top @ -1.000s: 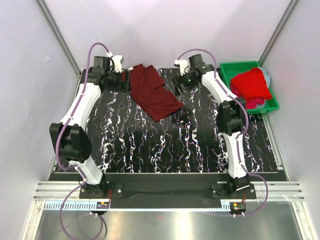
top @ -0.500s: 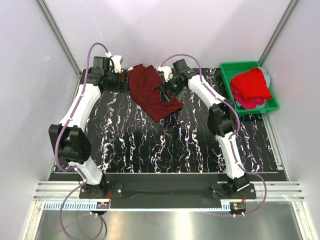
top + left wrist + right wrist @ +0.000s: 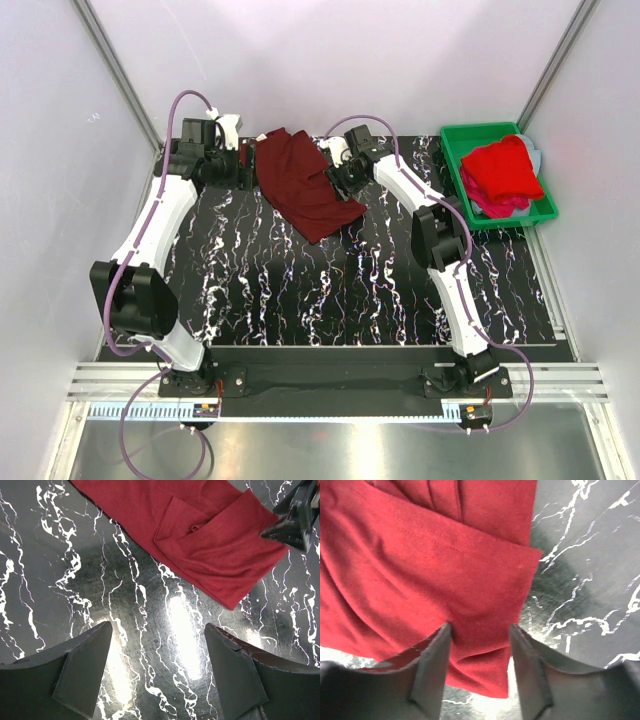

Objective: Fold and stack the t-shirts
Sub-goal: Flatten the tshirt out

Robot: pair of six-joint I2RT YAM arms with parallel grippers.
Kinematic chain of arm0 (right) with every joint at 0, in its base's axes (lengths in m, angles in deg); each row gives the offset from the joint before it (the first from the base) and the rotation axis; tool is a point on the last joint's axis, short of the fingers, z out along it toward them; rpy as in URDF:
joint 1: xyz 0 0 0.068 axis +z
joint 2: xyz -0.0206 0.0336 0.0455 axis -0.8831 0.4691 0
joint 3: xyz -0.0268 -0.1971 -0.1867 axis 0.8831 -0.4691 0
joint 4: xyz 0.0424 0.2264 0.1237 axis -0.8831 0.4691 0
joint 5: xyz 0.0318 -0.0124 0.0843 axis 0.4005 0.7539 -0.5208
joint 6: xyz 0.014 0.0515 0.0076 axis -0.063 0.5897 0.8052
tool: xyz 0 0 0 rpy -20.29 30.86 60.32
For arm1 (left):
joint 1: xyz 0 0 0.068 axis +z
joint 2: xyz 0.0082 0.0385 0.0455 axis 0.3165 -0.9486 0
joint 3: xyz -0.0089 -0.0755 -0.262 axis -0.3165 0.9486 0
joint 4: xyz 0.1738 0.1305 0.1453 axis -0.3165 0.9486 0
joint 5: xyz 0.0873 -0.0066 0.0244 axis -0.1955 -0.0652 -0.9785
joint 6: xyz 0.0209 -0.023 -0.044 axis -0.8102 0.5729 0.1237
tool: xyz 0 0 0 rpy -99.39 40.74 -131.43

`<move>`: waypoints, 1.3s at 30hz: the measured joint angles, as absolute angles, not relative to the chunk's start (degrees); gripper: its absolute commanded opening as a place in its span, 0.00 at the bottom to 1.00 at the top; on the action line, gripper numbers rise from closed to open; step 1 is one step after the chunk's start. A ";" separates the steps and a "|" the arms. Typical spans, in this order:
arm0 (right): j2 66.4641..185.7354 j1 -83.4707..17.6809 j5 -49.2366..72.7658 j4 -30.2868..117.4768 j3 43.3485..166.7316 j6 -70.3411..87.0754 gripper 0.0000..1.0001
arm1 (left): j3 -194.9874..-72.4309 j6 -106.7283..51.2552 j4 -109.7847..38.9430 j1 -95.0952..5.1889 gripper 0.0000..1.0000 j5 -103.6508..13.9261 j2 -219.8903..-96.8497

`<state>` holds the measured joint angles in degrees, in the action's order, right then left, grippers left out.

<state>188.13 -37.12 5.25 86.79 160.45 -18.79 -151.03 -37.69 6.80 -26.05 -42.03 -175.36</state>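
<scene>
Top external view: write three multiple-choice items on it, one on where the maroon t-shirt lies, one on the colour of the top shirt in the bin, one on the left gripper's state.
1. Where does the maroon t-shirt lie?
A) hanging off the near edge
B) on the far part of the table
C) by the arm bases

2. What colour is the top shirt in the green bin?
A) yellow
B) white
C) bright red

3. The left gripper is:
A) open above bare table
B) shut on the maroon t-shirt
C) shut on the bin's rim

Answers: 1 B, it is spread out near the back edge. 2 C, red cloth is heaped on top. 3 A, the left wrist view shows spread fingers with only table between them.
</scene>
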 measured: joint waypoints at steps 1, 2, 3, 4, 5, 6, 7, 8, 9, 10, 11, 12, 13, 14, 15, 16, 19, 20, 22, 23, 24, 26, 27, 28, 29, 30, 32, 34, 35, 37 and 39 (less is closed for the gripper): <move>188.15 -37.12 5.54 86.59 160.45 -18.76 0.50 | -150.92 -37.56 6.87 -26.05 0.80 -41.99 -175.36; 188.15 -37.12 5.91 86.37 160.45 -18.74 0.48 | -150.88 -37.47 6.87 -26.05 0.80 -41.94 -175.36; 188.15 -37.12 6.37 86.13 160.45 -18.74 0.44 | -150.86 -37.34 6.82 -26.05 0.80 -41.88 -175.36; 188.15 -37.12 6.50 86.00 160.45 -18.79 0.44 | -150.86 -37.29 6.78 -26.05 0.80 -41.83 -175.36; 188.13 -37.12 6.56 85.94 160.45 -18.79 0.43 | -150.86 -37.25 6.76 -26.05 0.80 -41.81 -175.36; 188.13 -37.12 6.59 85.89 160.45 -18.81 0.37 | -150.86 -37.19 6.76 -26.05 0.80 -41.79 -175.36; 188.15 -37.12 6.61 85.87 160.43 -18.96 0.24 | -150.86 -37.10 6.76 -26.05 0.80 -41.77 -175.36; 188.15 -37.12 6.61 85.87 160.43 -19.31 0.13 | -150.86 -37.05 6.71 -26.05 0.80 -41.77 -175.36; 188.15 -37.12 6.52 85.89 160.43 -19.48 0.05 | -150.86 -36.99 6.63 -26.05 0.80 -41.75 -175.36; 188.15 -37.12 6.50 85.92 160.38 -19.57 0.00 | -150.86 -36.88 6.56 -26.05 0.80 -41.75 -175.36; 188.15 -37.12 6.48 85.94 160.27 -19.55 0.00 | -150.86 -36.84 6.47 -26.05 0.80 -41.75 -175.36; 188.13 -37.12 6.48 85.96 160.19 -19.46 0.00 | -150.86 -36.79 6.41 -26.05 0.80 -41.75 -175.36; 188.13 -37.12 6.48 85.98 160.06 -19.57 0.00 | -150.86 -36.73 6.32 -26.05 0.80 -41.75 -175.36; 188.13 -37.12 6.50 86.07 159.95 -19.64 0.00 | -150.86 -36.70 6.19 -26.05 0.80 -41.75 -175.36; 188.13 -37.12 6.50 86.11 159.86 -19.73 0.00 | -150.84 -36.68 6.06 -26.05 0.80 -41.75 -175.36; 188.06 -37.18 6.52 86.16 159.86 -19.77 0.00 | -150.77 -36.68 5.97 -26.05 0.80 -41.77 -175.36; 186.95 -37.18 6.96 86.40 159.86 -19.86 0.00 | -150.75 -36.66 5.97 -26.05 0.80 -41.83 -175.36; 186.05 -37.18 7.29 86.64 159.88 -19.86 0.00 | -150.75 -36.64 5.95 -26.05 0.80 -41.94 -175.36; 183.60 -37.18 7.81 87.18 160.19 -19.94 0.00 | -150.75 -36.29 5.88 -25.98 0.79 -42.40 -175.36; 182.05 -37.16 7.85 87.64 160.95 -20.14 0.00 | -150.75 -36.14 5.84 -25.90 0.79 -42.73 -175.36; 180.46 -37.16 7.83 87.95 162.13 -20.60 0.00 | -150.75 -35.96 5.75 -25.81 0.76 -43.17 -175.39; 177.31 -37.12 7.77 88.08 165.56 -21.78 0.00 | -150.92 -35.70 5.56 -25.37 0.73 -44.68 -175.58; 175.52 -37.05 7.77 87.88 167.38 -22.52 0.00 | -151.30 -35.55 5.53 -25.07 0.72 -45.33 -175.95; 173.53 -37.05 7.68 87.69 169.04 -23.24 0.00 | -152.04 -35.22 5.60 -24.58 0.70 -45.94 -176.61; 171.34 -37.03 7.53 87.25 170.20 -23.88 0.00 | -152.69 -34.98 5.53 -24.23 0.70 -46.34 -177.11; 168.98 -37.01 7.20 86.72 170.98 -24.34 0.00 | -153.50 -34.76 5.49 -23.80 0.70 -46.77 -177.79; 164.24 -36.98 5.97 85.35 171.42 -24.82 0.00 | -154.90 -34.47 5.40 -23.23 0.70 -47.52 -178.80; 159.54 -36.92 4.64 83.93 171.42 -24.86 0.00 | -155.93 -34.19 5.27 -22.75 0.70 -48.02 -179.28; 157.44 -36.88 3.81 83.07 171.20 -24.86 0.00 | -156.34 -34.06 5.23 -22.68 0.71 -48.13 -179.39; 153.46 -36.81 2.76 81.15 169.65 -24.84 0.00 | -157.09 -33.64 4.97 -22.70 0.70 -48.33 -179.47; 150.51 -36.77 2.06 80.21 167.33 -25.08 0.00 | -157.46 -33.36 4.46 -22.70 0.71 -48.33 -179.47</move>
<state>150.51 -36.77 2.06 80.21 167.33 -25.08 -157.46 -33.36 4.46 -22.70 -48.33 -179.47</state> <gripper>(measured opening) 0.011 0.706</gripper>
